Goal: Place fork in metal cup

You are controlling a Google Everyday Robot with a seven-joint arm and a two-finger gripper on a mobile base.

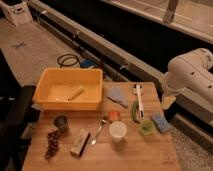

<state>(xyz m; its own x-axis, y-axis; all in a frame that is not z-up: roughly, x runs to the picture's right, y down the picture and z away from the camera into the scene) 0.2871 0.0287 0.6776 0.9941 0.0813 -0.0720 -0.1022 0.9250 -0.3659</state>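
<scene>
The fork (99, 131) lies flat on the wooden table (130, 155), slim and silver, its head toward the far side. The metal cup (61, 122) stands upright to its left, a short dark grey cylinder in front of the yellow bin. My white arm (192, 75) reaches in from the right. Its gripper (167, 102) hangs by the table's right edge, well to the right of the fork and cup. It is open and holds nothing.
A yellow bin (55, 102) with a pale roll inside fills the back left. Around the fork are a white plastic cup (118, 130), a small orange cup (114, 115), a white-handled utensil (139, 100), a blue cloth (117, 96), a sponge (161, 122), grapes (52, 144) and a small box (80, 142).
</scene>
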